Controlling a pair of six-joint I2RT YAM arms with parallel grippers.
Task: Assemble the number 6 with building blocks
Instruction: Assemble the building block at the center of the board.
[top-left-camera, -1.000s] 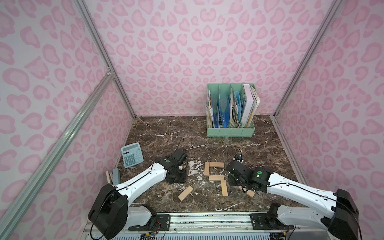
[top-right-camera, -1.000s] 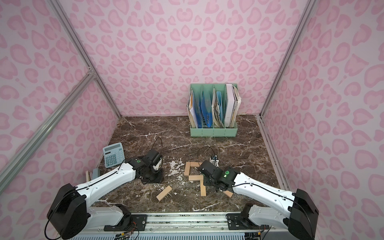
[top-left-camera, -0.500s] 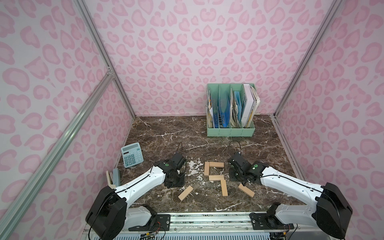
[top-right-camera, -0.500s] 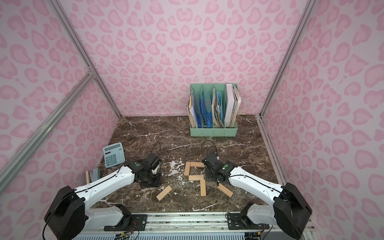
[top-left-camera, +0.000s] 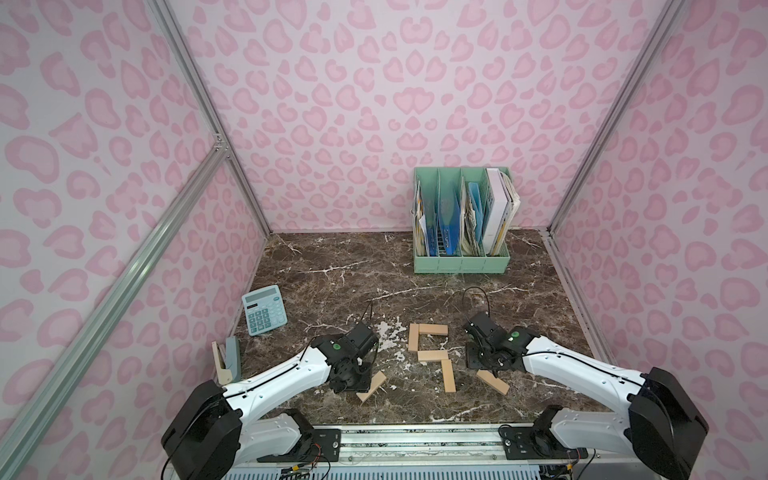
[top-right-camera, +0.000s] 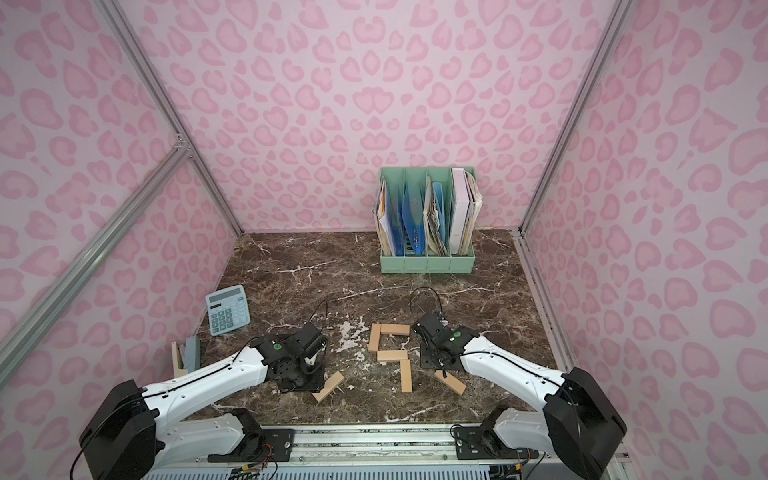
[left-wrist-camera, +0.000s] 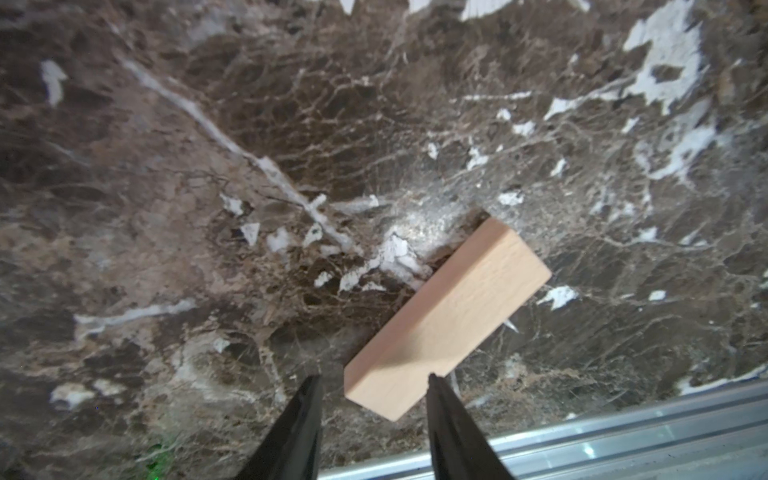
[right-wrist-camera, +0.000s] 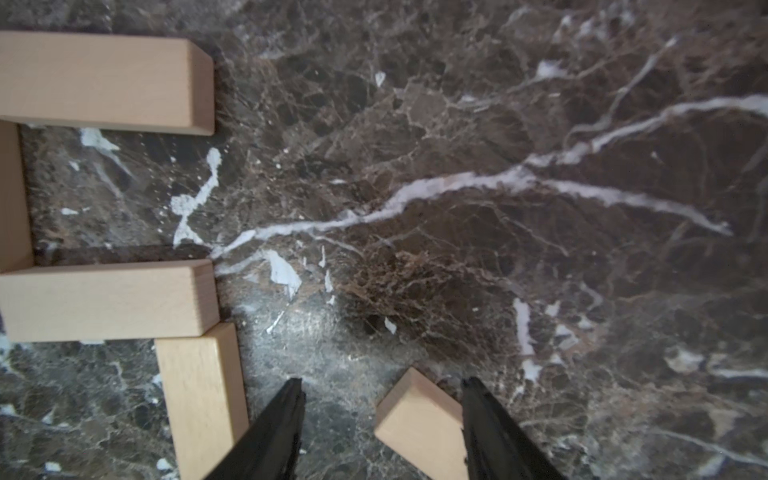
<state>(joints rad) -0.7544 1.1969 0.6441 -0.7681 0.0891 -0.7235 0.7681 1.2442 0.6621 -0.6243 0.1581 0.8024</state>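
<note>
Four planks (top-left-camera: 433, 356) sat joined at the table's (top-left-camera: 332, 270) front centre, one loose plank (top-left-camera: 372, 386) lay front-left of them, another (top-left-camera: 493, 382) front-right, calculator (top-left-camera: 264, 309) far left, stapler (top-left-camera: 227, 360) in front of it, file organizer (top-left-camera: 461, 264) back right.

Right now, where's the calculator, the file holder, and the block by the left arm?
calculator (top-left-camera: 266, 318): a top view, its keys.
file holder (top-left-camera: 461, 264): a top view, its front wall.
block by the left arm (left-wrist-camera: 449, 316): left wrist view, its broad face.
</note>
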